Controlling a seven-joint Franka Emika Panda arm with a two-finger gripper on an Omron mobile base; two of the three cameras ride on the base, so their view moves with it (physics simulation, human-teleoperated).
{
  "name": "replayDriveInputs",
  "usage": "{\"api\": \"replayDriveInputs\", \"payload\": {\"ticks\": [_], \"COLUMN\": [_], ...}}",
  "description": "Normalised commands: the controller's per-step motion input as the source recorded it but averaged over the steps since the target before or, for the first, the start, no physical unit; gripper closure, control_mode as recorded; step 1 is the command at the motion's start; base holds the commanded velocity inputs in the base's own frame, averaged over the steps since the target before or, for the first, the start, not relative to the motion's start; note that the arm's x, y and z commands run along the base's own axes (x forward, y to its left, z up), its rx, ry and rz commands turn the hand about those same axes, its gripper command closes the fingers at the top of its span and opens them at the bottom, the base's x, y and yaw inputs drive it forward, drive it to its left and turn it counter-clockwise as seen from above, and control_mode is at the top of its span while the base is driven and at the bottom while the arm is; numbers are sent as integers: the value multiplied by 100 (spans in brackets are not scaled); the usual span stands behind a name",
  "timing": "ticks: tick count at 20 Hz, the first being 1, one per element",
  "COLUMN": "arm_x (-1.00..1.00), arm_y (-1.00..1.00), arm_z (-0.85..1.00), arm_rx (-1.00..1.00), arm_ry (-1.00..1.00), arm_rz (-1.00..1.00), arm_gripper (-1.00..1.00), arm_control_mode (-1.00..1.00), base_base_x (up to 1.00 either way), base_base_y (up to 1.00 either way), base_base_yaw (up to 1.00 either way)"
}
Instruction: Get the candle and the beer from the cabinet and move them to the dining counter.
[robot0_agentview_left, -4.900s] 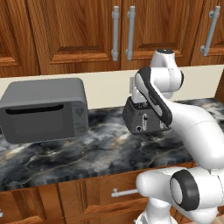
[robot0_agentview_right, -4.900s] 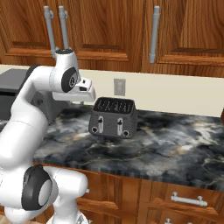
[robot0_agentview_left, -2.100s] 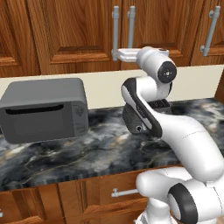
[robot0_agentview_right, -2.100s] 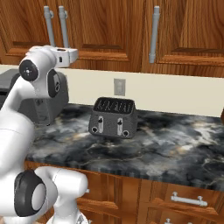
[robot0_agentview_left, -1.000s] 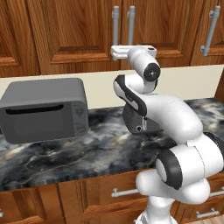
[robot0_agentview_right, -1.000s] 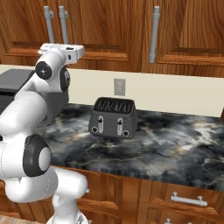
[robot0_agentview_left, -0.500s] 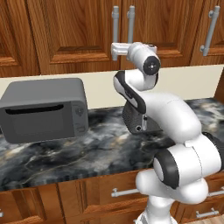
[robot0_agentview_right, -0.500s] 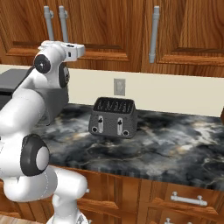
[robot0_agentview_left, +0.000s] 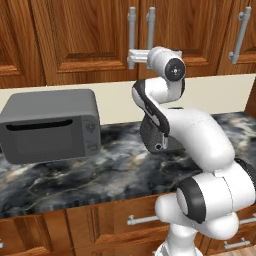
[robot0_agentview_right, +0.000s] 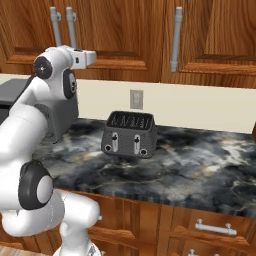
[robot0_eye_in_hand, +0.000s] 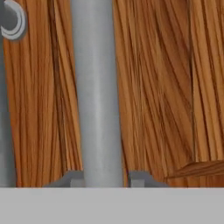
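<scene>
Above the marble worktop (robot0_agentview_left: 100, 175), the arm rises from its base, bends back over itself and reaches level toward the cabinet (robot0_agentview_left: 85, 35), with the hand pressed up against the closed doors. On the far left of the left base view sits a grey microwave (robot0_agentview_left: 50, 125); to its right the gripper (robot0_agentview_left: 132, 58) meets the lower end of the right one of two silver bar handles (robot0_agentview_left: 132, 35) at the middle of the cabinet. The right base view shows the same reach from the other side, the hand stretched out level toward the doors, with a dark toaster (robot0_agentview_right: 128, 134) on the worktop further right and a wall socket (robot0_agentview_right: 135, 99) above it.

Close up in the hand view, the handle runs as a grey upright bar (robot0_eye_in_hand: 97, 92) between the two fingertips (robot0_eye_in_hand: 70, 179), which sit tight against either side of it, so the pincer is narrowed and clamped on the handle. Red-brown wood grain lies behind the bar, and a second handle's mount is cut off at the upper left corner.

All cabinet doors are shut, so whatever is inside is hidden. From the base views the fingertips are too small to make out against the handle. The toaster is largely covered by the arm in the left base view.
</scene>
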Motion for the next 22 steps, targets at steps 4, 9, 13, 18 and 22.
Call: {"api": "replayDriveInputs", "payload": {"ticks": [4,9,13,18,22], "arm_x": [-65,-96,-100,-100,-100], "arm_y": [-48,-76,-93,-90,-86], "arm_z": [0,1,0,0,0], "arm_rx": [-9,-6,-2,0,0], "arm_ry": [2,-1,-1,-1,0], "arm_rz": [-5,-8,-11,-13,-15], "arm_gripper": [100,100,100,100,100], "arm_control_mode": [-100,-100,-100,-100,-100], "base_base_x": [0,0,0,0,0], "base_base_y": [0,0,0,0,0], "base_base_yaw": [0,0,0,0,0]}}
